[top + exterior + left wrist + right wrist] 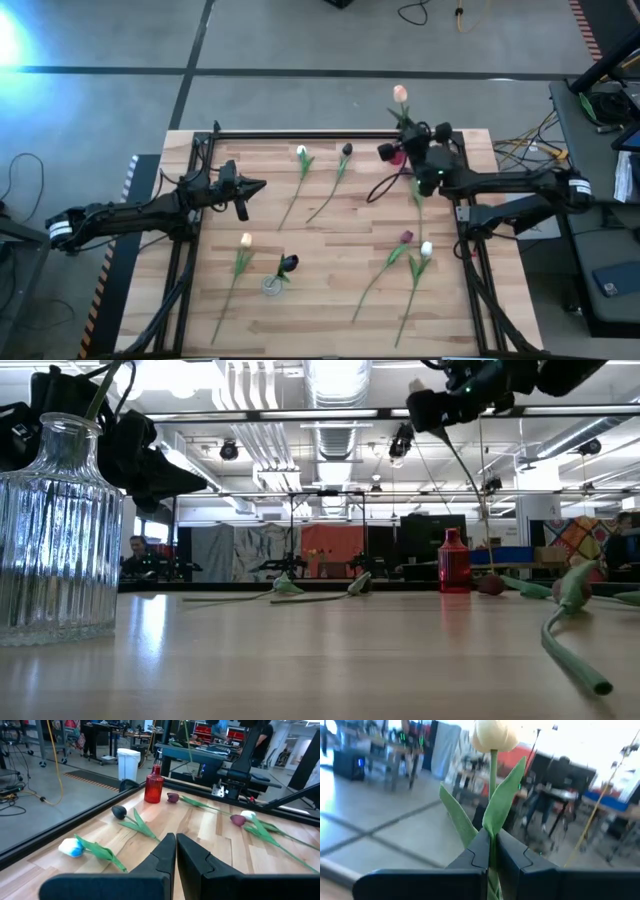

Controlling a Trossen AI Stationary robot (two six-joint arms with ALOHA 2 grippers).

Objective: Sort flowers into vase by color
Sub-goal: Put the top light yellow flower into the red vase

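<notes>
I have the right gripper (pixel 492 851) raised over the table's far right corner, fingers pinched on the stem of a cream tulip (pixel 494 735), just beside the red vase (pixel 396 156). My left gripper (pixel 175 851) hovers closed and empty at the table's left

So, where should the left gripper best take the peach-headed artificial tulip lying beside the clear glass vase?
Grip the peach-headed tulip on its thin bare stem below the leaves, coming from straight above with fingers across the stem. It lies flat on the wooden table, so a side approach hardly fits, and that part is apart from the clear glass vase.
</notes>
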